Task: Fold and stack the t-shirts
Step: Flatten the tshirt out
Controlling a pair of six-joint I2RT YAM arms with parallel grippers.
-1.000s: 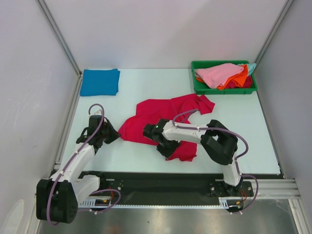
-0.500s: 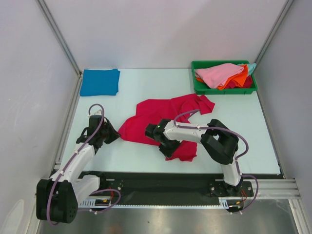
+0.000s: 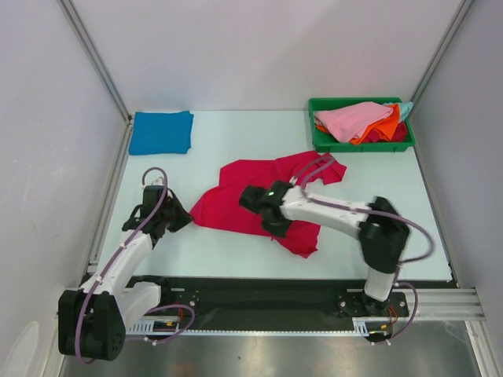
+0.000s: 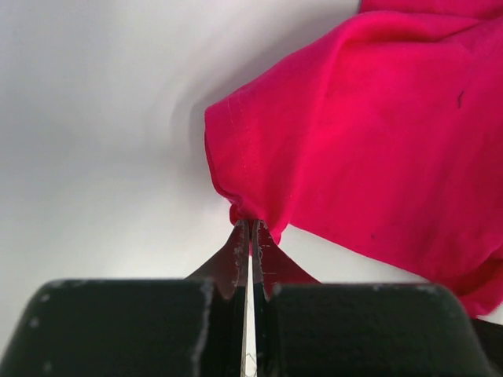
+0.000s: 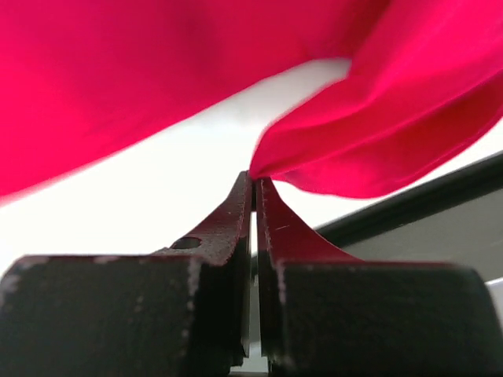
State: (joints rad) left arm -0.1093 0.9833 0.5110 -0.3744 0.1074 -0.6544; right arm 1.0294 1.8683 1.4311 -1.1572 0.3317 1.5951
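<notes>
1. Counting the cloth first: one crimson t-shirt (image 3: pixel 236 184) lies crumpled in the middle of the table (image 3: pixel 236 133). One blue t-shirt (image 3: pixel 161 132) lies folded at the far left corner. The green bin (image 3: pixel 357 146) at the far right holds a pile, with one pink t-shirt (image 3: pixel 354 118) on top, one orange t-shirt (image 3: pixel 385 126) under it and one light blue t-shirt (image 3: pixel 406 107) at its right end.
2. Compared with one second ago, the right arm reaches further out over the crimson t-shirt, and its jaws, then partly open, are now closed. The left arm has not moved.
3. The left gripper (image 4: pixel 250 232) is closed and pinches the left edge of the crimson t-shirt.
4. The right gripper (image 5: pixel 255 184) is closed on a fold at the near side of the same shirt.
</notes>
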